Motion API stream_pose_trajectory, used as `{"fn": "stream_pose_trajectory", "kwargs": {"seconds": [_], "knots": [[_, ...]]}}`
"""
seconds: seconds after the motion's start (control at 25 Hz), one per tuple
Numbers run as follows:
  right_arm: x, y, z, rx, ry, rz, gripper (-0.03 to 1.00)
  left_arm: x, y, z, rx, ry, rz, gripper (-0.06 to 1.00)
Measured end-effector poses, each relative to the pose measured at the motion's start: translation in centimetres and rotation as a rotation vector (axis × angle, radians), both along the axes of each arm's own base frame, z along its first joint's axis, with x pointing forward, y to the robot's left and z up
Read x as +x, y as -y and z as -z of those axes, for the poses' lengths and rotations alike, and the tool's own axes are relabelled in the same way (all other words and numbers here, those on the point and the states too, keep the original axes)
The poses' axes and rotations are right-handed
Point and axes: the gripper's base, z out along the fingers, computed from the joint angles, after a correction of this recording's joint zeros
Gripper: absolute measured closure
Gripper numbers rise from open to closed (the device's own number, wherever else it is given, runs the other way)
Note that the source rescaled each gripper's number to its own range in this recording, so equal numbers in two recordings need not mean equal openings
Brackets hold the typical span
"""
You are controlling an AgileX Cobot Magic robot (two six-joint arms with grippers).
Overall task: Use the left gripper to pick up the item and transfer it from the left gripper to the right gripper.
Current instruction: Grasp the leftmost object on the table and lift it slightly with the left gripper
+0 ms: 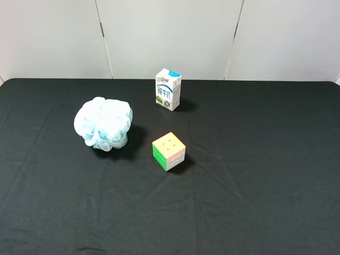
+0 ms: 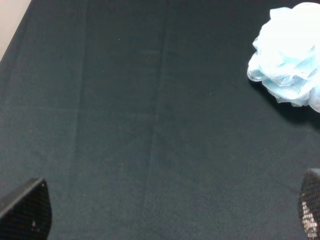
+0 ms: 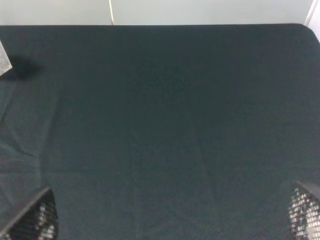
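The pale-blue ruffled mesh pouf lies on the black tablecloth at the left of the exterior view. It also shows in the left wrist view, well ahead of the fingers. My left gripper is open and empty, with only its two black fingertips showing wide apart over bare cloth. My right gripper is open and empty too, its fingertips wide apart over bare cloth. Neither arm shows in the exterior view.
A small white milk carton stands at the back middle; its corner shows in the right wrist view. A pastel puzzle cube sits in the middle, right of the pouf. A white wall runs behind the table.
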Motion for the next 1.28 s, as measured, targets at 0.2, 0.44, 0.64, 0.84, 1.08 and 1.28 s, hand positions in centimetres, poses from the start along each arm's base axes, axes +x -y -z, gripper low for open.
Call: {"fn": "stream_pose_trajectory", "kwargs": {"seconds": [0.2, 0.44, 0.64, 0.84, 1.08, 1.28], "knots": [[0.0, 0.0, 0.0, 0.0, 0.0, 0.0, -0.03, 0.0, 0.0, 0.0, 0.0, 0.0, 0.0, -0.04], [0.0, 0.0, 0.0, 0.0, 0.0, 0.0, -0.03, 0.0, 0.0, 0.0, 0.0, 0.0, 0.0, -0.04], [0.0, 0.0, 0.0, 0.0, 0.0, 0.0, -0.03, 0.0, 0.0, 0.0, 0.0, 0.0, 0.0, -0.05], [0.0, 0.0, 0.0, 0.0, 0.0, 0.0, -0.03, 0.0, 0.0, -0.1, -0.001, 0.004, 0.001, -0.05], [0.0, 0.0, 0.0, 0.0, -0.001, 0.0, -0.03, 0.8, 0.0, -2.4, -0.002, -0.022, 0.001, -0.05], [0.0, 0.0, 0.0, 0.0, -0.001, 0.0, -0.03, 3.6, -0.1, -4.8, -0.005, -0.121, 0.004, -0.06]]}}
